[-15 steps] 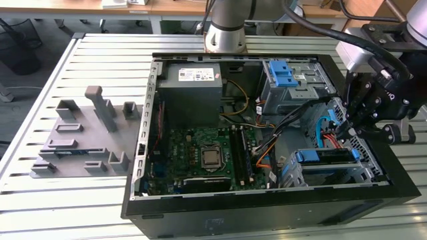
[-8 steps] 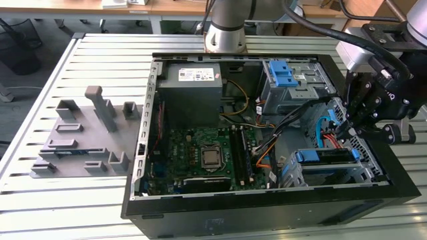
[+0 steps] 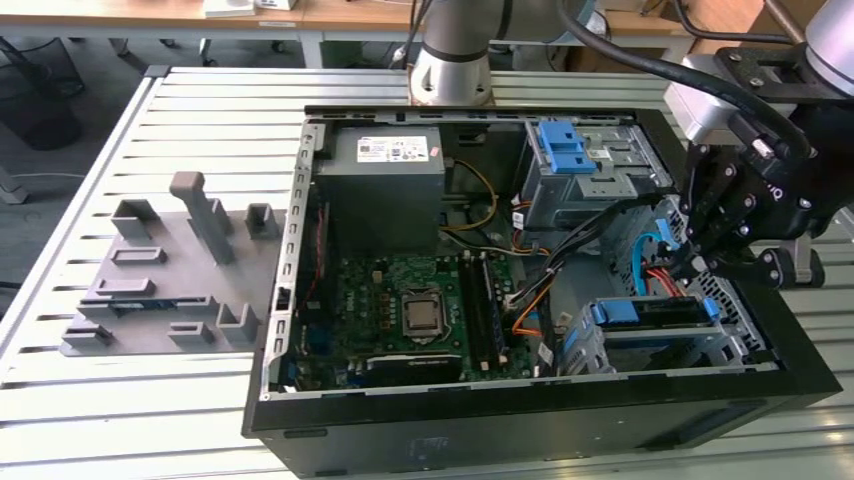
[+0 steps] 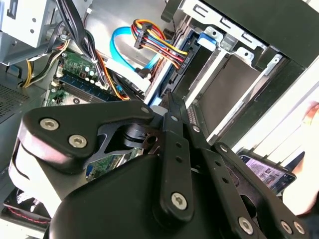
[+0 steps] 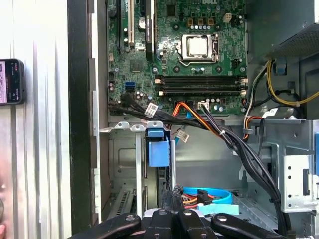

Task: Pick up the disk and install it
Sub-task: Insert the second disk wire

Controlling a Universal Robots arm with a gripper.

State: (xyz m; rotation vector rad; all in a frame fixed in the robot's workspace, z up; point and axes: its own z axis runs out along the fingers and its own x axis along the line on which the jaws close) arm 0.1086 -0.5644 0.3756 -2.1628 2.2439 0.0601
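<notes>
The disk (image 3: 647, 313), in its blue carrier bracket, lies in the metal bay at the front corner of the open computer case (image 3: 534, 400), on the exterior view's right. In the first wrist view the disk (image 5: 158, 149) is edge-on in the bay, blue tab showing. In the second wrist view the disk (image 4: 199, 64) is dark beside the coloured cable plug (image 4: 159, 47). My gripper (image 3: 690, 268) hangs just above the disk's cable end, fingers (image 5: 173, 201) shut together. Whether they touch the disk I cannot tell.
Power and blue data cables (image 3: 654, 250) run close under the gripper. A grey cage with a blue latch (image 3: 574, 150) and the power supply (image 3: 387, 170) sit at the case's back. A grey fixture (image 3: 160, 280) lies outside the case. A phone (image 5: 10, 82) is beside the case.
</notes>
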